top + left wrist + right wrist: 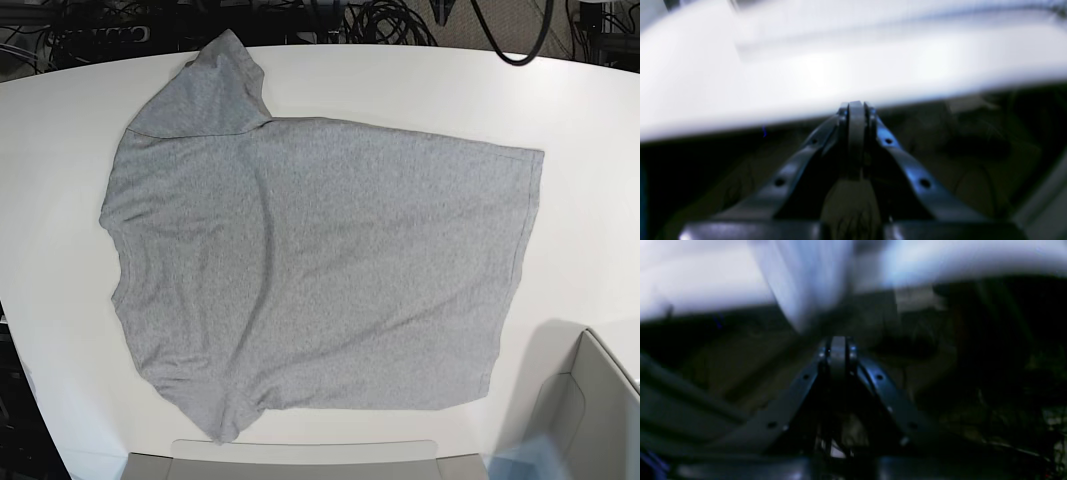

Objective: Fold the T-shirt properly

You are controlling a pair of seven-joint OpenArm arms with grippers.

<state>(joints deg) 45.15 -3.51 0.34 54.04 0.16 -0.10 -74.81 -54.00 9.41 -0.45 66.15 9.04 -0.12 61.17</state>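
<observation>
The T-shirt (320, 270) lies spread flat, plain side up, across the middle of the white bench (590, 110), collar end left, hem right. Both claws, left claw (856, 106) and right claw (837, 341), are pressed together, empty, off the bench's edge.

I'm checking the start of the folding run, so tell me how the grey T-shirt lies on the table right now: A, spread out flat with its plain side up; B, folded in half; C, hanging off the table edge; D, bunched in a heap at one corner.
A: in the base view the T-shirt lies spread open on the white table, both sleeves out, with no lettering showing and no fold made yet.
</observation>
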